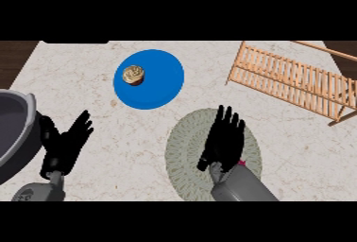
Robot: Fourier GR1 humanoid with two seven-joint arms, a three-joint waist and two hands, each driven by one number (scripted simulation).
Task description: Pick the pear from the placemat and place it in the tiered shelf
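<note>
- my right hand's fingers (225,124) are straight and spread, pointing away from me, curled round nothing that i can see.
- the right hand (222,142) lies flat over the round grey-green placemat (182,156), covering its middle.
- the pear isn't showing anywhere; a small reddish bit peeks out by the wrist, but i can't tell whether that's it. i'd guess the pear sits under the palm.
- judging by the fruit: light, stiff, smooth-skinned and rounded, so it may roll or slip. i'd take it round the wide belly, thumb opposite the fingers, not by the narrow neck.
- the right forearm (241,186) comes in from the lower edge, angled slightly left.
- my left hand (64,142) rests open at the left, fingers up, beside a grey pot (14,127).
- the wooden shelf (293,80) stands well apart at the upper right of the tabletop (83,99).
- a blue plate (157,85) beyond the placemat carries a small brown cupcake (133,74).
</note>
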